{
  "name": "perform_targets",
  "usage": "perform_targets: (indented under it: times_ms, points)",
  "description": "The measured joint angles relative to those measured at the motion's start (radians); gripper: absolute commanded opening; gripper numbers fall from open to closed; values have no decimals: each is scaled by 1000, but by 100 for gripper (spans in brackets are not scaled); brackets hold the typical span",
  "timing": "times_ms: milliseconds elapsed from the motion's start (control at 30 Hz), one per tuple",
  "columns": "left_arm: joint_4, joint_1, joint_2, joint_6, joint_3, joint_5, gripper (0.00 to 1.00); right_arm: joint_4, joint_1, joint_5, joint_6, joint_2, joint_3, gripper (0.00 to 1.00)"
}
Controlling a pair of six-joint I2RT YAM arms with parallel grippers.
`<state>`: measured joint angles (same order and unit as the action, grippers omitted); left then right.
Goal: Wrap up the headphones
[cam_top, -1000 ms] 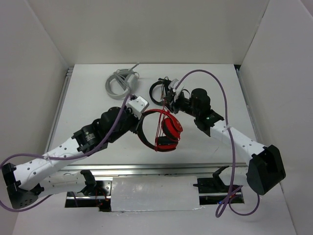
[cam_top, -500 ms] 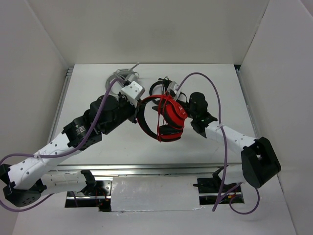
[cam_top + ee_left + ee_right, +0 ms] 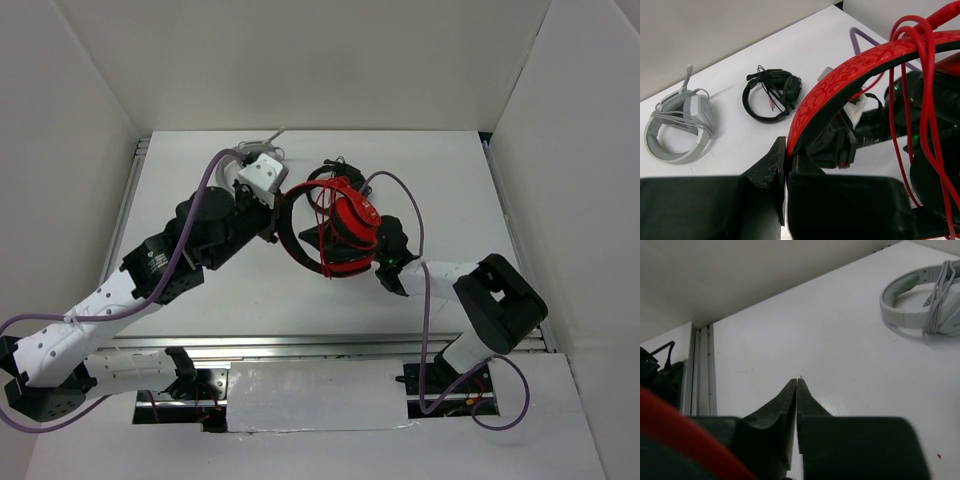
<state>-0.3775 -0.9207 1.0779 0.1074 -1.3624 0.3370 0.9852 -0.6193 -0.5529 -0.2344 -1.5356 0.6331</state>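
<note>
The red headphones [image 3: 350, 225] hang above the table's middle, their thin red cable [image 3: 325, 240] in several strands across the band and cups. My left gripper [image 3: 280, 215] is shut on the black-lined red headband [image 3: 850, 75], which is pinched between its jaws [image 3: 785, 150]. Cable loops [image 3: 920, 100] run down at the right. My right gripper [image 3: 797, 382] is shut; no cable shows between its jaws. In the top view it reaches under the ear cups and its fingertips show through the headband. A red blur [image 3: 680, 430] sits at its lower left.
Black headphones [image 3: 772, 95] lie behind the red ones [image 3: 318, 178]. Grey-white headphones [image 3: 680, 125] lie at the back left [image 3: 245, 158] and also show in the right wrist view [image 3: 920, 295]. White walls enclose the table; a metal rail [image 3: 700, 365] runs along its left edge.
My left gripper has carried the headphones up. My right arm has swung from behind the headphones to underneath them, its elbow folding in toward the middle.
</note>
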Motion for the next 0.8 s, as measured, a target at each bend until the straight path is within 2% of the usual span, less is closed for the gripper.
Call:
perform_targets:
  times_ms: [167, 300, 500, 667, 800]
  points:
    - [0, 8, 1, 30, 0, 85, 0, 130, -41, 83, -63, 16, -99, 0]
    - [-4, 51, 14, 85, -2, 165, 0, 153, -75, 171, -82, 79, -183, 0]
    - [-81, 177, 112, 262, -65, 293, 0, 103, -181, 326, -72, 184, -203, 0]
    - [-144, 287, 177, 430, -72, 323, 0, -2, -255, 494, -103, 162, -164, 0]
    - [-165, 366, 192, 502, -42, 325, 0, -125, -287, 637, -113, 159, -136, 0]
